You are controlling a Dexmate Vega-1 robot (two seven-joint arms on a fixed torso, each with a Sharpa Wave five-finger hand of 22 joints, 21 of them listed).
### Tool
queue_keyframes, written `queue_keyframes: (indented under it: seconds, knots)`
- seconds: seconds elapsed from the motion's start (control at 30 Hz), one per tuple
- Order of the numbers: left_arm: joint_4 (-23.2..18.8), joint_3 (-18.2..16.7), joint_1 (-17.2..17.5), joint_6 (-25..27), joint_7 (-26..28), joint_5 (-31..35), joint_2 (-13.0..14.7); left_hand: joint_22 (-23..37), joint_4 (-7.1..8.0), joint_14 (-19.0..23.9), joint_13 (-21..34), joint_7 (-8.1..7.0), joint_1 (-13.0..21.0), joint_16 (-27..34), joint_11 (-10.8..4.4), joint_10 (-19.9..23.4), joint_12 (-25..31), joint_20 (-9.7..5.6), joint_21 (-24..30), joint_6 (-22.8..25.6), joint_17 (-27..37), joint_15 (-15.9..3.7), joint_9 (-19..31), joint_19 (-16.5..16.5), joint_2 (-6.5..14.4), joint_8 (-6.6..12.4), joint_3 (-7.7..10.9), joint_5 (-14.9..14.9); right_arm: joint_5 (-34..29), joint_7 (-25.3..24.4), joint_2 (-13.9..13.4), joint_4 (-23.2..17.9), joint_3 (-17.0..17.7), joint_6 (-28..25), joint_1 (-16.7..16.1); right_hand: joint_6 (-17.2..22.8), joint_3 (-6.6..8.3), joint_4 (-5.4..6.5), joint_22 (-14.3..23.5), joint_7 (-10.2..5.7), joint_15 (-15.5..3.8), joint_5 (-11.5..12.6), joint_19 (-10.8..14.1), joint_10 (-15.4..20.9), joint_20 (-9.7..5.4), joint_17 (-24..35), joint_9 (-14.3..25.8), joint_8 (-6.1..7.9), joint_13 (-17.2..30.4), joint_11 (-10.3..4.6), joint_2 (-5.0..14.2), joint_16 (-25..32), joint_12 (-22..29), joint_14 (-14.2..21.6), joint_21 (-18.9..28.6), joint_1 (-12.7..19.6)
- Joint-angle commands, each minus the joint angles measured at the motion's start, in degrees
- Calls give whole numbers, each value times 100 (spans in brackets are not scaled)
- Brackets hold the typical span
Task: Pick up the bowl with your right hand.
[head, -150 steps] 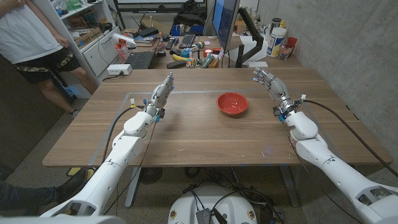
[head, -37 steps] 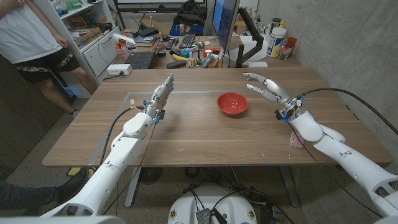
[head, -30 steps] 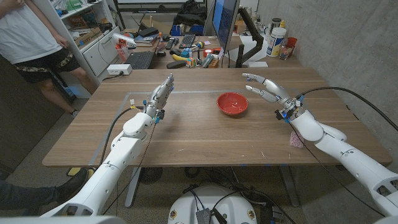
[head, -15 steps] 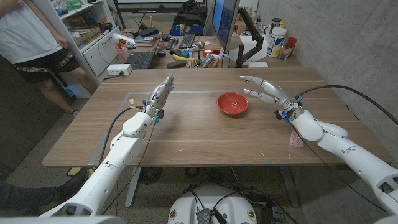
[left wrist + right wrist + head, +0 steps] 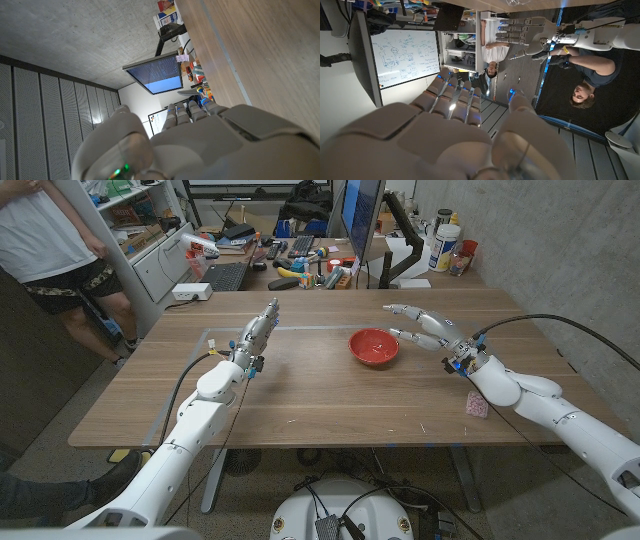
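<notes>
From the head view, the red bowl (image 5: 373, 346) sat mid-counter (image 5: 320, 405), with the right hand (image 5: 425, 328) spread wide and empty just beside it. A clumsy reach could knock it away. From the right wrist view, the left hand (image 5: 526, 31) stood open, far off.

Lab: whiteboard (image 5: 402, 55), monitor (image 5: 361, 215), cluttered desks (image 5: 300, 255)

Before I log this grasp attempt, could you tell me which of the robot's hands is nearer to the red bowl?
The right. The right hand hovers open just beside the red bowl, fingertips close to its rim. The left hand is much farther off across the table.
</notes>
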Motion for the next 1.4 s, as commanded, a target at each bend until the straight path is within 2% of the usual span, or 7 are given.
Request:
queue_keyframes:
  seconds: [0.03,0.1,0.5,0.6,0.67,1.0,1.4]
  knots:
    - [8,-2,33,-50,10,-35,-31,27,20,9,33,8,65,35,-25,17,27,-204,-13,36,20,0,16,-34,6,16,-52,42,-349,-185,-189,-196,-143,-200,20,-50,16,-51,18,-11,-473,38,34,-14,-446,19,21,-21,27,5,-81,-9,4,-52,-34,61]
    - [24,7,24,-59,4,-33,-37,27,20,16,33,8,66,38,-60,23,29,-201,-11,45,20,5,16,-34,7,19,-55,41,-390,-195,-215,-217,-174,-227,32,-83,21,-63,18,-18,-466,43,36,-22,-440,17,21,-28,27,13,-102,-10,2,-53,-47,88]
    - [12,16,44,-42,35,-13,-34,28,21,17,33,7,66,37,-53,22,29,-190,-11,61,20,14,16,-45,9,23,-65,41,-558,-307,-355,-327,-304,-398,61,-237,74,-127,19,-41,-401,84,4,-144,-395,9,20,-23,29,31,-316,-53,-25,-197,-197,389]
    - [-3,12,58,-37,47,-13,-32,28,21,17,33,14,66,37,-42,22,28,-196,-11,73,20,16,17,-48,9,27,-68,41,-601,-301,-390,-366,-341,-438,65,-293,72,-107,23,-70,-365,98,-3,-244,-359,13,21,-23,30,-6,-396,-58,-52,-261,-248,444]
    - [-8,7,67,-43,51,-19,-33,28,21,14,32,12,66,35,-50,16,26,-201,-10,82,20,12,17,-49,10,29,-70,41,-658,-314,-410,-387,-370,-463,78,-350,66,-87,27,-158,-361,113,-9,-297,-333,18,23,-30,31,-25,-446,-51,-61,-289,-285,466]
    - [-26,1,90,-63,66,-18,-24,29,23,11,32,-7,65,34,-72,19,27,-196,-9,86,20,-6,17,-60,13,26,-81,41,-910,-354,-514,-536,-495,-622,154,-419,72,-45,35,-296,-301,139,-14,-374,-252,25,27,-28,32,-88,-474,-35,-67,-311,-340,494]
    - [41,28,59,-115,40,-22,-53,29,24,17,32,-34,66,36,-88,17,25,-191,-6,27,20,-22,17,-67,17,0,-92,40,-1100,-168,-697,-793,-616,-921,202,-453,88,-30,39,-309,-234,167,-26,-504,-192,29,30,-14,34,-51,-502,-45,-88,-387,-402,547]
